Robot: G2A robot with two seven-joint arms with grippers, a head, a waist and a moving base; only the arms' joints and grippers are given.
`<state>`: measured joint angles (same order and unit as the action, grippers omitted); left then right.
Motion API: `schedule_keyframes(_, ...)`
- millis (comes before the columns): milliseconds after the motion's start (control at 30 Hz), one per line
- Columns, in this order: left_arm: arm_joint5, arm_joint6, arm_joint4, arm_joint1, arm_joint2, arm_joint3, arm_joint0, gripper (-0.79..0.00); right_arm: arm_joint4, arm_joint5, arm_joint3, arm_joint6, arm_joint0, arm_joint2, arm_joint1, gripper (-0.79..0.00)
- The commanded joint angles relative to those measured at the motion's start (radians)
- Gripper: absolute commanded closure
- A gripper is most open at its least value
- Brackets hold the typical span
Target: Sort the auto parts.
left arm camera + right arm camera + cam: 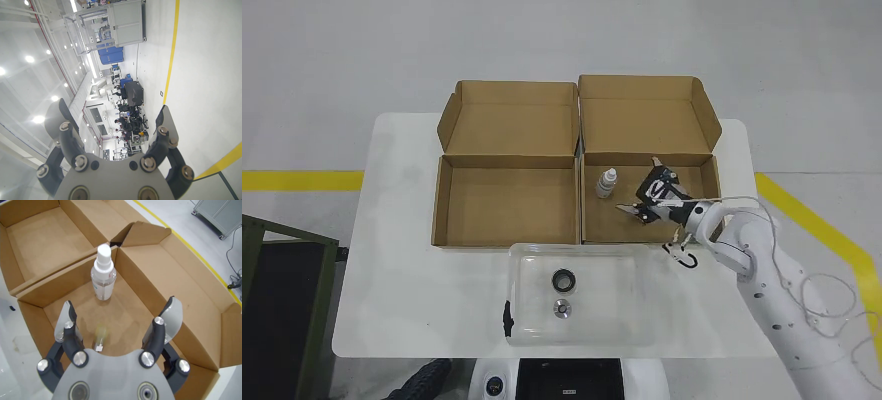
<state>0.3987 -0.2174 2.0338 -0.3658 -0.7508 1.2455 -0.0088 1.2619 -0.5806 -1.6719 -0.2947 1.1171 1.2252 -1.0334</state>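
Judging by how things lie, the sorting is reckoned to be about half done at most. A clear plastic spray bottle with a white cap (103, 275) is stood upright in the right-hand brown cardboard box (647, 240). A small pale-yellow item (100, 332), possibly a bulb though too blurred to be named with confidence, is seen falling toward that box's floor just under the right pincer (121, 301), whose jaws are spread wide with nothing gripped between them. No part has been placed in the left-hand brown cardboard box (507, 205). Two parts are left in the clear plastic tray (612, 300) at the near edge of the white tabletop (402, 250): a black ring (564, 279) and, near it, a small round silvery part (562, 309). Both are yet to be sorted, and at least one is judged to be meant for the left-hand box. The left pincer (113, 103) is held wide with nothing in it, pointed out at the room rather than at the tabletop. In the top view, part of the right-hand box's floor is hidden by the arm, and the finer details of the tray parts are too small to be made out.
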Motion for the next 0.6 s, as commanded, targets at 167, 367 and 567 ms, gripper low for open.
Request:
schedule_keyframes(167, 0.000, 0.000, 0.000, 0.000, 0.000, 0.000, 0.000, -0.785, -0.041, -0.039, -0.166, -0.036, 0.067, 0.070, 0.014, -0.785)
schedule_keyframes(367, 0.000, 0.000, 0.000, 0.000, 0.000, 0.000, 0.000, -0.785, -0.077, -0.057, -0.294, -0.070, 0.121, 0.074, 0.018, -0.785)
schedule_keyframes(567, 0.000, 0.000, 0.000, 0.000, 0.000, 0.000, 0.000, -0.785, -0.077, -0.061, -0.391, -0.089, 0.167, 0.032, 0.017, -0.785)
